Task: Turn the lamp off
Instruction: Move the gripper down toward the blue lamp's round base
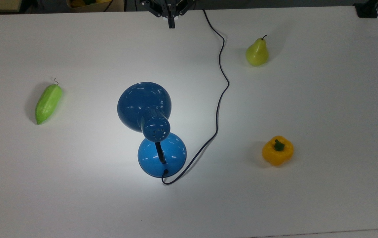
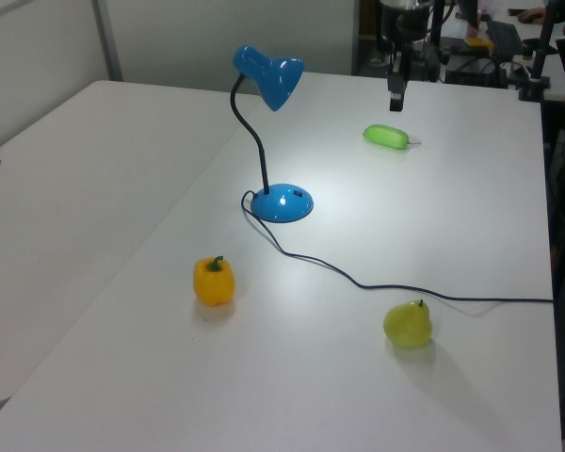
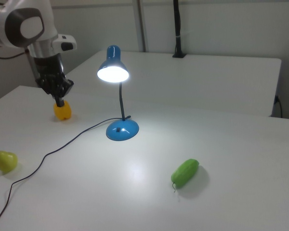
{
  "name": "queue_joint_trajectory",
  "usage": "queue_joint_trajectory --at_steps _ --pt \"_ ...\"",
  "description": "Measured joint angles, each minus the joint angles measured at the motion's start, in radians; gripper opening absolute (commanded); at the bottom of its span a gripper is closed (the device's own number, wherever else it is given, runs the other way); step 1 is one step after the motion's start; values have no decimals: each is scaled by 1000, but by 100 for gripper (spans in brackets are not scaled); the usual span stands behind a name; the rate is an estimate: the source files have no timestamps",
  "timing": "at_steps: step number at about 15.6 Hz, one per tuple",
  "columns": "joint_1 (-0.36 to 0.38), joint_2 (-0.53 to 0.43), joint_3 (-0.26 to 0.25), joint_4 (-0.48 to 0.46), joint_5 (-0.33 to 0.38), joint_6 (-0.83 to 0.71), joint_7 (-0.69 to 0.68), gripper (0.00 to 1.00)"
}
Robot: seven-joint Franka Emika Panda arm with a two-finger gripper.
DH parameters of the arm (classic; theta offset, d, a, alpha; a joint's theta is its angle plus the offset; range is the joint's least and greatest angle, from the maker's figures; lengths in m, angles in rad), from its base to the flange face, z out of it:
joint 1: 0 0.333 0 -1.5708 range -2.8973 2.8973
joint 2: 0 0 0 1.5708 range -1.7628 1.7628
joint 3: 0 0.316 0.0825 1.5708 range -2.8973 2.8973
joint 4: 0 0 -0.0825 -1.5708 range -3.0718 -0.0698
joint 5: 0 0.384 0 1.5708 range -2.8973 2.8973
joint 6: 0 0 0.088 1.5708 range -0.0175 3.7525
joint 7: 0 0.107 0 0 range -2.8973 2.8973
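1. Gripper (image 1: 171, 24) is cut off by the top view's upper edge; just the black fingers and part of the linkage are seen. Fingers are seen pressed together as one narrow tip, nothing held between them.
2. In the right view the gripper (image 3: 60, 102) overlaps the yellow pepper (image 3: 62, 111), so part of the pepper is hidden behind the fingertip; contact cannot be judged there. In the top view the pepper (image 1: 277, 150) is seen well apart from the gripper.
3. The lamp (image 1: 144, 105) is placed well away from the gripper, toward the table's middle. Lit: bright bulb opening is seen in the right view (image 3: 113, 72), and a light pool is cast on the table (image 1: 76, 185) around the base.
4. Lamp build: glossy blue dome shade, vent holes in the cap, thin curved black neck, round blue base (image 2: 282, 203).
5. Thin black cord (image 1: 221, 82) is run from the base in a wavy line, passing just beside the gripper at the top view's upper edge.
6. Green cucumber-like piece (image 2: 387, 136) is seen below the gripper in the left view; smooth, elongated.
7. Pear (image 1: 257, 52), yellow-green, glossy, with stem, is near the gripper on the top view's right, beyond the cord.
8. Table surface is plain matte white.
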Motion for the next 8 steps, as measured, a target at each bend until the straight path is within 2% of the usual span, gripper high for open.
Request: queue_joint_trajectory --at_steps 8 --pt "-1 42 4 -165 -3 292 -11 0"
